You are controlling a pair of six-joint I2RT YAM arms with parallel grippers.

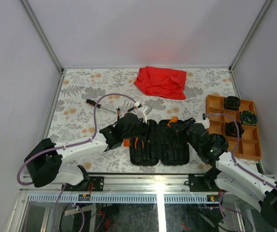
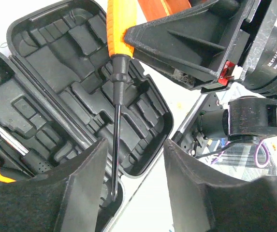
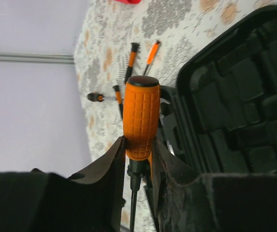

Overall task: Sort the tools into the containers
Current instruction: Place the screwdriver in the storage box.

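The black case [image 1: 160, 142] lies open between my arms, with pliers [image 1: 139, 143] in its left half. My right gripper [image 3: 138, 150] is shut on the orange handle of a screwdriver [image 3: 140, 116], held above the case [image 3: 235, 96]. In the left wrist view that screwdriver [image 2: 116, 43] points down, and its black shaft hangs between the fingers of my left gripper [image 2: 133, 188], close to the left finger. The left jaws stand apart and grip nothing. More screwdrivers [image 1: 94, 103] lie on the table behind the case. The orange tray [image 1: 214, 102] stands at the right.
A red cloth [image 1: 161, 81] lies at the back of the floral table. Dark round items [image 1: 232, 102] fill some tray compartments. A metal camera mount on my left arm shows just behind the case. Loose screwdrivers [image 3: 132, 60] show beyond the held handle.
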